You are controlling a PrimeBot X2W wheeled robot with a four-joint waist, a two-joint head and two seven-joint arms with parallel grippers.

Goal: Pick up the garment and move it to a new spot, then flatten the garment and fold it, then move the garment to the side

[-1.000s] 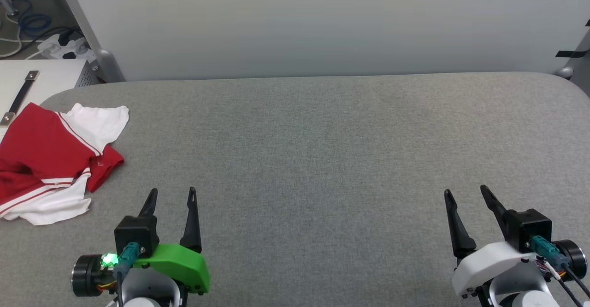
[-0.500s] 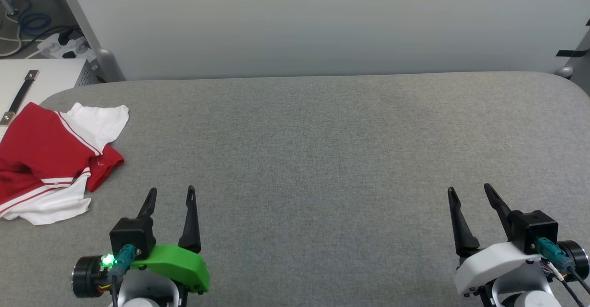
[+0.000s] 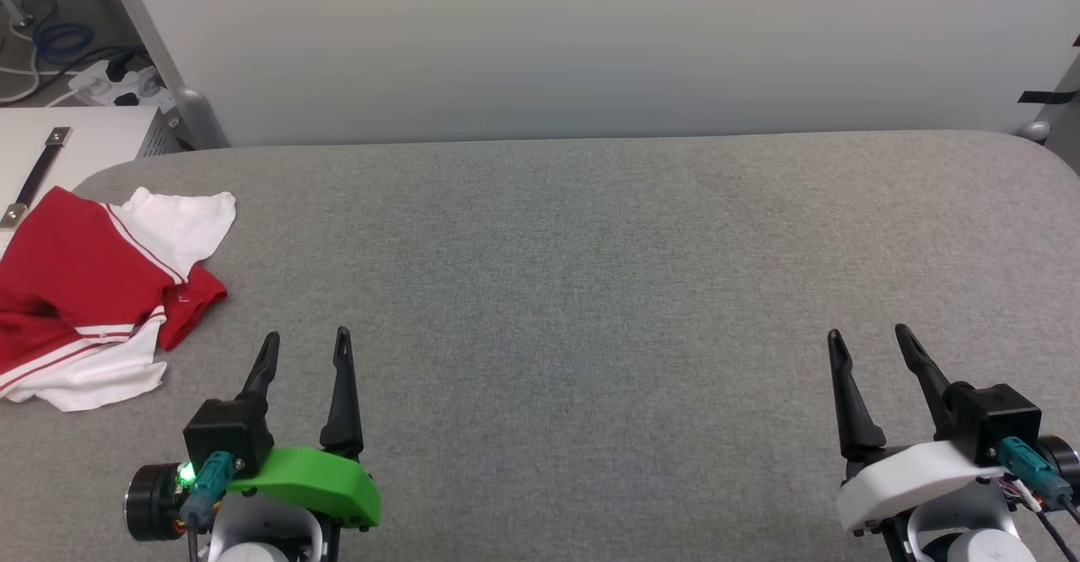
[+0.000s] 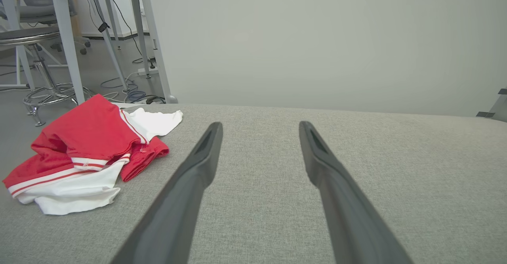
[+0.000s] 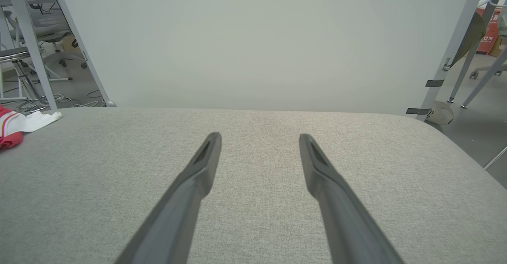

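The garment (image 3: 84, 283), a red jersey shirt with white sleeves and red-white striped trim, lies crumpled at the far left edge of the grey table (image 3: 574, 275). In the left wrist view the garment (image 4: 87, 145) sits left of the fingers, and the right wrist view catches a corner of the garment (image 5: 16, 125) at its left edge. My left gripper (image 3: 305, 338) hovers open over the cloth-covered table, right of and nearer than the shirt, holding nothing. My right gripper (image 3: 869, 332) is open and empty at the lower right.
A pale wall (image 3: 591, 39) runs behind the table. At the far left stand a white cabinet (image 3: 67, 136), table legs, cables and a power strip (image 3: 110, 81). A stool (image 4: 35, 42) stands beyond the table's left end.
Both grippers have crept a little forward, the left drifting slightly left and the right slightly right. The garment has not moved.
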